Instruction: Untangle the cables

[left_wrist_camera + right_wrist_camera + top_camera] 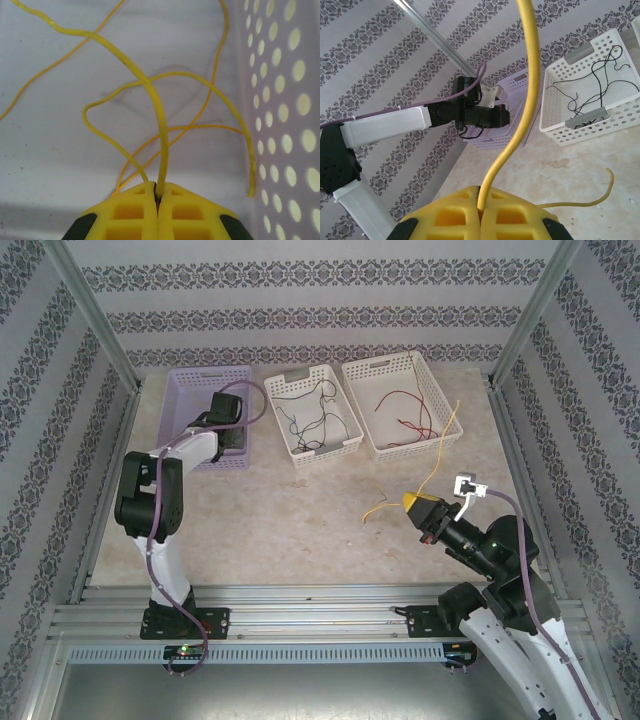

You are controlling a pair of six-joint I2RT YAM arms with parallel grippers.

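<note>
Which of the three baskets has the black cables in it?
The middle white basket: black cables lie in it. The purple basket to its left holds yellow cables, and the right white basket holds red cables.

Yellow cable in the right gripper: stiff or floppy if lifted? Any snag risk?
Probably floppy but springy: the yellow cable holds a smooth arc above the right gripper rather than collapsing. Likely very light, being thin; its free tail curls upward at the end. It may snag, since it seems to cross the rim of the rightmost basket.
</note>
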